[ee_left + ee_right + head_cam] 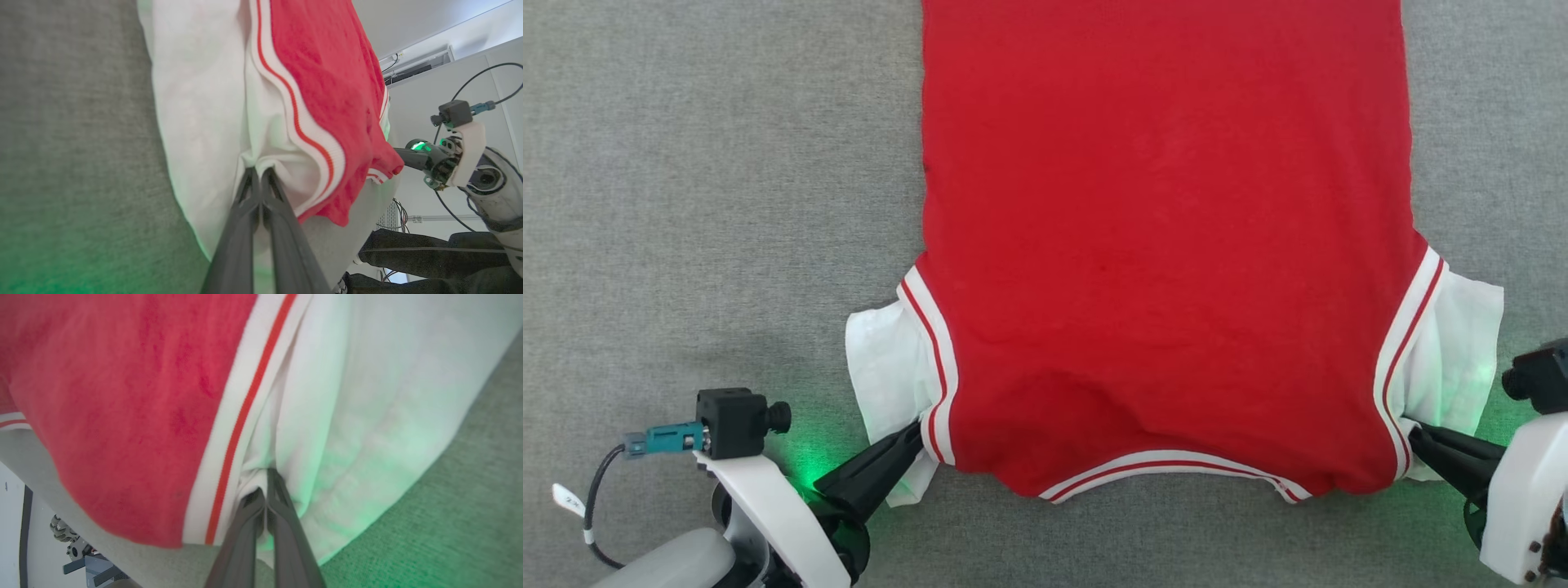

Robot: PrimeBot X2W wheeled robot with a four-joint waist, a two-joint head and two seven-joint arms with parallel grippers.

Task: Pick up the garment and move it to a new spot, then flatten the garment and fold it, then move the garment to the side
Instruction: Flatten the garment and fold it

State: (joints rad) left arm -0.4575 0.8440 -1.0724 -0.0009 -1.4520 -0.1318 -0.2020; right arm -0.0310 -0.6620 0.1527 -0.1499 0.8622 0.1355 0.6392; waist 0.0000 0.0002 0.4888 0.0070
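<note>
Flattening seems in hand: the garment (1160,245) lies spread centre to twelve o'clock, left gripper (913,434) at seven and right gripper (1419,438) at four pinched tight on its shoulders; next needs an even pull.

A grey, coarse-woven fabric surface (727,163) lies flat, tinted green by a glow along its near edge. Beyond that surface's edge stands a plain white wall (421,122), with a long white box-shaped unit (421,61) mounted high on it. Below the surface's edge hang thin black cables (398,210), beside a dark, blurred bulk (429,249) that cannot be identified.
</note>
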